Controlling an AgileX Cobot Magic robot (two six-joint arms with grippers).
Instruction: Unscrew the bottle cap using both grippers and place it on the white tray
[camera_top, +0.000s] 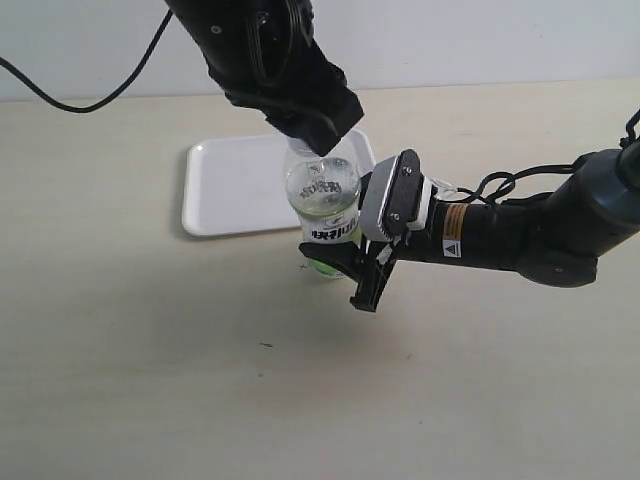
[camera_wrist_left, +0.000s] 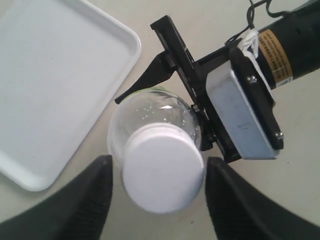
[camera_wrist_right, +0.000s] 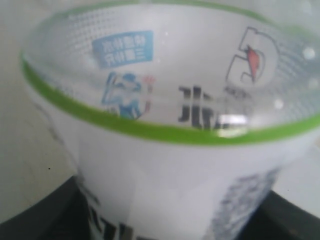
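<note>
The bottle cap (camera_wrist_left: 162, 167) is seated on the neck of the bottle (camera_top: 325, 205). It is not on the white tray (camera_top: 225, 190).

The left hand (camera_wrist_left: 159, 162) is positioned over the cap from above. Its two dark fingers (camera_wrist_left: 85, 200) stand on either side of the cap. In the left wrist view a narrow gap shows between one finger and the cap, so the hand is released, not clamped.

The right hand (camera_top: 345, 270) reaches in from the side and grasps the bottle body at label height. In the right wrist view the green-edged label fills the picture, with dark fingers (camera_wrist_right: 30, 215) at either side of it. The silver-grey block (camera_top: 385, 200) of this hand sits just beside the bottle shoulder.

The bottle stands upright on the desk (camera_top: 200, 380), just beside the tray's rim and off the tray. A black cable (camera_top: 60, 95) runs across the far left of the desk.
</note>
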